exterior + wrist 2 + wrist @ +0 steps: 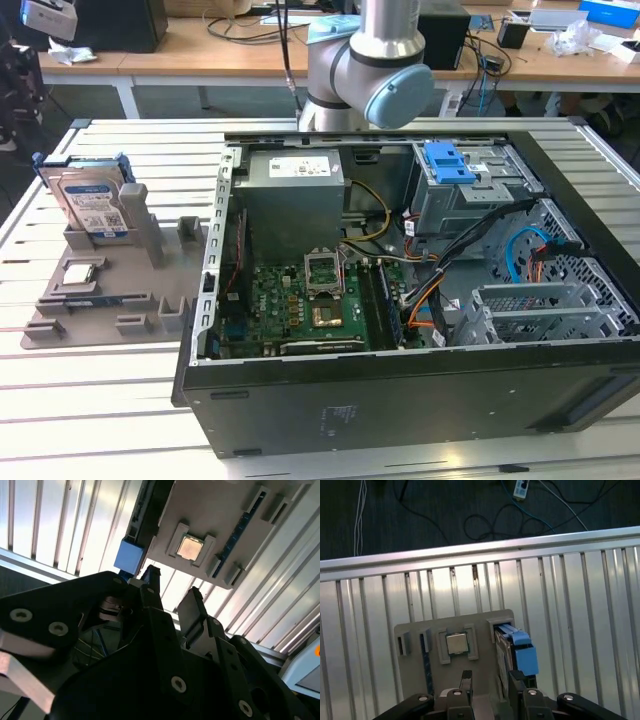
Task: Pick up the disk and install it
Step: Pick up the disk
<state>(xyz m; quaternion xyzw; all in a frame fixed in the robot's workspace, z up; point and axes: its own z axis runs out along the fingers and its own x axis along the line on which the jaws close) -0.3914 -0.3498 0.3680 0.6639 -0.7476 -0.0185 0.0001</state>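
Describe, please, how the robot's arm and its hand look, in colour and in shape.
The arm is a round silver-grey tube with a pale blue joint cap. The hand is matt black, built of flat angular links, with two narrow fingers and small silver screws.

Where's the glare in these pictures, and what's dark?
Second wrist view: glare washes the slatted table, the gripper is a dark silhouette. First wrist view: the slats shine brightest by the table's edge. Exterior view: even light on the disk.
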